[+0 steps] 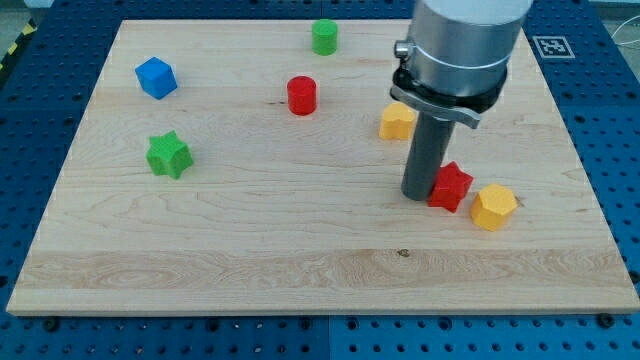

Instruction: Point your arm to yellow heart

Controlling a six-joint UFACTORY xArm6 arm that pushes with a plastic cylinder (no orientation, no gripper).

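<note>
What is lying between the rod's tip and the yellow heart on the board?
In the camera view, nothing: only bare wood separates my tip from the yellow heart, which sits toward the view's top. The red star is beside my tip, on the view's right.

Arm (462,45) enters from the top of the scene, right of centre, a wide grey cylinder with a dark clamp ring beneath it. Straight dark rod hangs vertically below the ring. My tip (418,196) sits low at the surface (250,250), right of centre. Rod upright, no visible tilt.
</note>
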